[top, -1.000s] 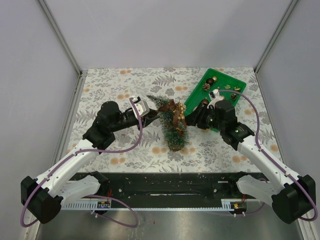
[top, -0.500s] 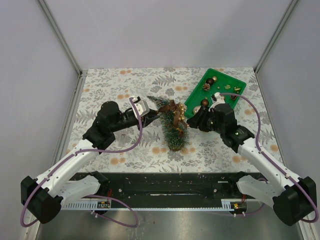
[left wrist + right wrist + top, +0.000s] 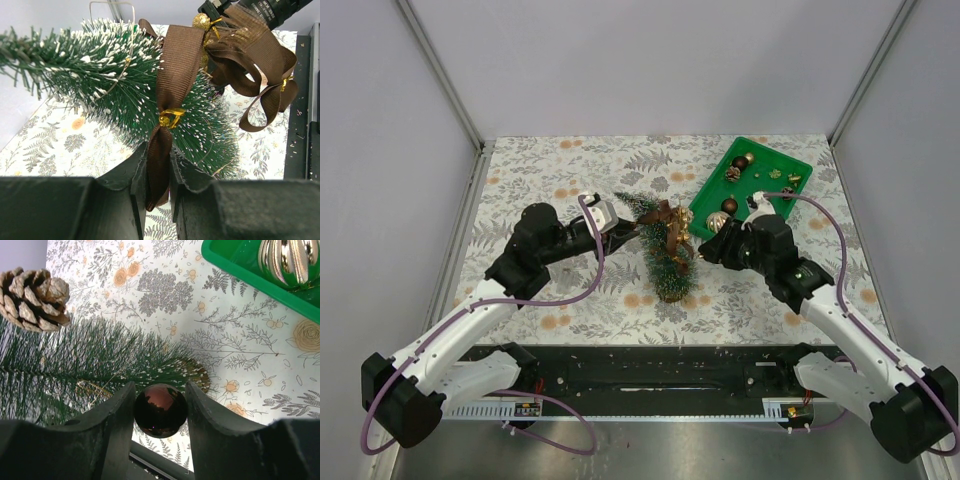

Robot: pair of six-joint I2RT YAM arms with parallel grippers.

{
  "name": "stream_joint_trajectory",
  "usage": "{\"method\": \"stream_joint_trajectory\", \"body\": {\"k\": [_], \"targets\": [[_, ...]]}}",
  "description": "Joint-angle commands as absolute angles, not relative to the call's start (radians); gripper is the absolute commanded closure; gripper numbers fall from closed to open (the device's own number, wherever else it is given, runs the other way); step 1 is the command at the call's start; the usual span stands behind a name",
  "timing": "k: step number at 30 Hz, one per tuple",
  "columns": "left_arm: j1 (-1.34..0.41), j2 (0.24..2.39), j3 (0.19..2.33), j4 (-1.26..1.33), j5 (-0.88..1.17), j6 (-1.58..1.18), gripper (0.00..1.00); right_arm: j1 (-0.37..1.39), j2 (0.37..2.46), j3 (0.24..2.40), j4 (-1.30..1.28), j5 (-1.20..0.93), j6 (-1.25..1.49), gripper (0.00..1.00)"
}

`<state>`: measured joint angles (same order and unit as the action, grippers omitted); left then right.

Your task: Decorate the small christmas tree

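Note:
The small christmas tree stands upright on the tablecloth, its wooden base down. It carries a brown ribbon bow and a pine cone. My left gripper is at the tree's left side, shut on a brown ribbon that drapes over the branches. My right gripper is at the tree's right side, just off the green tray. It is shut on a shiny dark brown ball, held next to the lower branches near the base.
The tray holds several ornaments, among them a gold ribbed ball and a brown ball. A black rail runs along the near table edge. Metal frame posts stand at the back corners.
My right arm has drawn back toward me and off the tray's near end with the ball in it, uncovering ornaments there. The left arm and the tree have not moved.

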<state>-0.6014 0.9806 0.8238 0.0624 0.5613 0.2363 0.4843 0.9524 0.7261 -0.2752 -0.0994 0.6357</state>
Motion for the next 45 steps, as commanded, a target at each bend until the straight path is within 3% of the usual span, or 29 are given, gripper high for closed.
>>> {"method": "stream_joint_trajectory", "body": {"k": [1, 10, 26, 45], "targets": [[-0.604, 0.951, 0.825, 0.12, 0.563, 0.227, 0.76, 0.517, 0.905, 0.712, -0.262, -0.132, 0.649, 0.98], [-0.604, 0.945, 0.822, 0.123, 0.56, 0.222, 0.76, 0.66, 0.847, 0.722, -0.305, -0.071, 0.66, 0.99], [-0.604, 0.933, 0.824, 0.113, 0.558, 0.222, 0.78, 0.673, 0.83, 0.856, -0.325, 0.094, 0.597, 1.0], [-0.604, 0.927, 0.815, 0.123, 0.56, 0.218, 0.79, 0.683, 0.89, 0.885, -0.284, 0.022, 0.583, 1.0]]}}
